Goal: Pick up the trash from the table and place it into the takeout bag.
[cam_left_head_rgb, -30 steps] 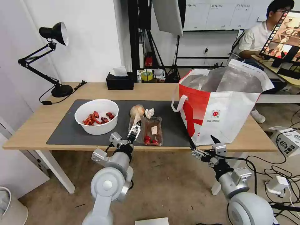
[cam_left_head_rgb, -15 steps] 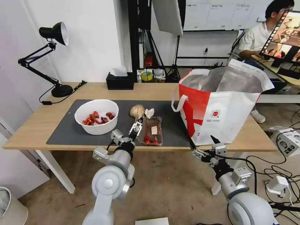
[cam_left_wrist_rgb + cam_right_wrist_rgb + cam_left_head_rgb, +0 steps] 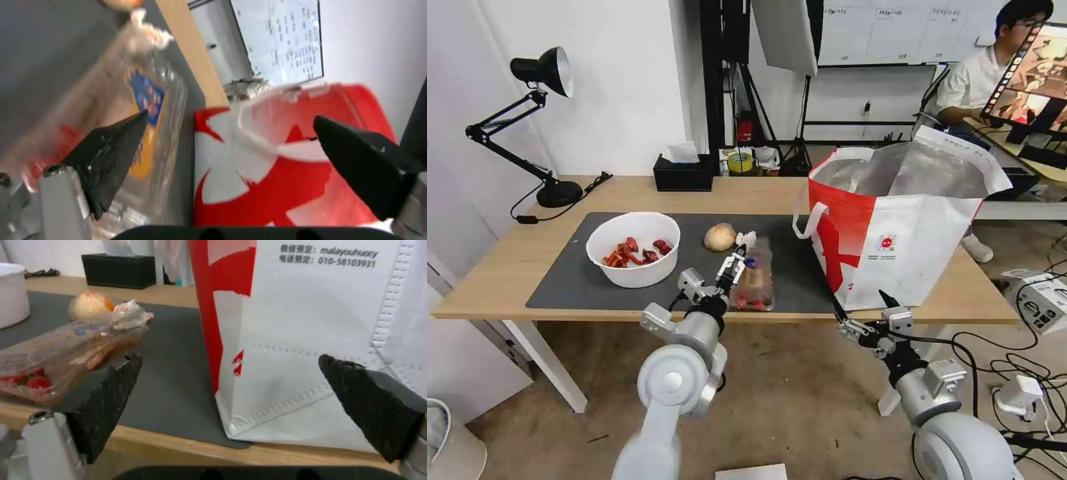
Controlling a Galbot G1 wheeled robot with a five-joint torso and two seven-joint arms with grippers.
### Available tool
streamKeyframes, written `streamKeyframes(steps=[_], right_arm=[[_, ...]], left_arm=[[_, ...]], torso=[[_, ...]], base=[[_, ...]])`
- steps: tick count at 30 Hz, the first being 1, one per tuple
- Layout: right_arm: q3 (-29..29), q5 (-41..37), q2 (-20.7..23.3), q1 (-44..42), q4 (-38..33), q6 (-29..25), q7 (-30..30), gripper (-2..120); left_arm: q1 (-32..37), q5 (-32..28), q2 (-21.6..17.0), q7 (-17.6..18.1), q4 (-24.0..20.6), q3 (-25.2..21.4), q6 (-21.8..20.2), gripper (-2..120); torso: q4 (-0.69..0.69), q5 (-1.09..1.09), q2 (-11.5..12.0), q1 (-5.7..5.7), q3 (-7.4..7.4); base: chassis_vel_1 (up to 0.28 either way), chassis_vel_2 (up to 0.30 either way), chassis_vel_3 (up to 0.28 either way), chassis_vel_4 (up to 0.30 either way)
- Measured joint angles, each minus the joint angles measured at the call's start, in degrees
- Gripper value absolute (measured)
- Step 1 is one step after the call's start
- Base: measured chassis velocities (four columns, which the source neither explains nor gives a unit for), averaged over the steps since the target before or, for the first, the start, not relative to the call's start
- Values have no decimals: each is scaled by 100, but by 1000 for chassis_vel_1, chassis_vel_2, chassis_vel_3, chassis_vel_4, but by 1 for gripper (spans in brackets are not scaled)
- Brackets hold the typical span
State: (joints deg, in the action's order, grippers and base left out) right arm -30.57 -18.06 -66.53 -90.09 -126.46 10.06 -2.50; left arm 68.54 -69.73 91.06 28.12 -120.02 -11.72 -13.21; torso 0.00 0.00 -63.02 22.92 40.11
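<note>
My left gripper [image 3: 735, 262] stands open against the left side of the clear hinged tray [image 3: 755, 283], whose lid is tipped up over its base. In the left wrist view the tray [image 3: 89, 100] lies by one fingertip [image 3: 111, 150], with the takeout bag [image 3: 267, 166] beyond. The white bowl [image 3: 634, 248] with red scraps sits at the mat's left. A tan ball [image 3: 720, 237] and a crumpled tissue [image 3: 747, 239] lie behind the tray. The takeout bag [image 3: 907, 227] stands open on the table's [image 3: 507, 267] right. My right gripper [image 3: 859, 301] hangs open at the table's front edge, before the bag [image 3: 320, 323].
A black desk lamp [image 3: 554, 187] and a black tissue box [image 3: 682, 175] stand at the back of the table. The dark mat [image 3: 567, 280] has bare room between bowl and front edge. Cables and small boxes lie on the floor at the right.
My left gripper has moved right and forward, pushing the tray's open lid up and over toward its base. The right arm has barely moved.
</note>
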Motion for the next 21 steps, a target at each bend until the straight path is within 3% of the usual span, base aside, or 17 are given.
streamKeyframes(steps=[11, 15, 18, 20, 21], right_arm=[[-130, -31, -36, -154, -98, -92, 66, 100], [-142, -32, -49, -185, -121, -101, 69, 100], [-148, -46, -40, -189, -155, -103, 70, 100], [-148, -64, -33, -186, -158, -102, 70, 100], [-148, -121, -21, -178, -166, -102, 69, 100]], left_arm=[[-200, 236, -154, -85, 90, 202, -22, 100], [-290, 842, -489, -284, 105, 334, -45, 100], [-433, 1857, -1126, -631, 217, 555, -93, 96], [-476, 2130, -1272, -732, 255, 608, -96, 95], [-560, 2665, -1556, -935, 326, 711, -96, 88]], torso=[[0, 0, 0, 0, 0], [0, 0, 0, 0, 0], [0, -1, 0, 0, 0], [0, -1, 0, 0, 0], [0, -1, 0, 0, 0]], base=[[0, 0, 0, 0], [0, 0, 0, 0], [0, 0, 0, 0], [0, 0, 0, 0], [0, 0, 0, 0]])
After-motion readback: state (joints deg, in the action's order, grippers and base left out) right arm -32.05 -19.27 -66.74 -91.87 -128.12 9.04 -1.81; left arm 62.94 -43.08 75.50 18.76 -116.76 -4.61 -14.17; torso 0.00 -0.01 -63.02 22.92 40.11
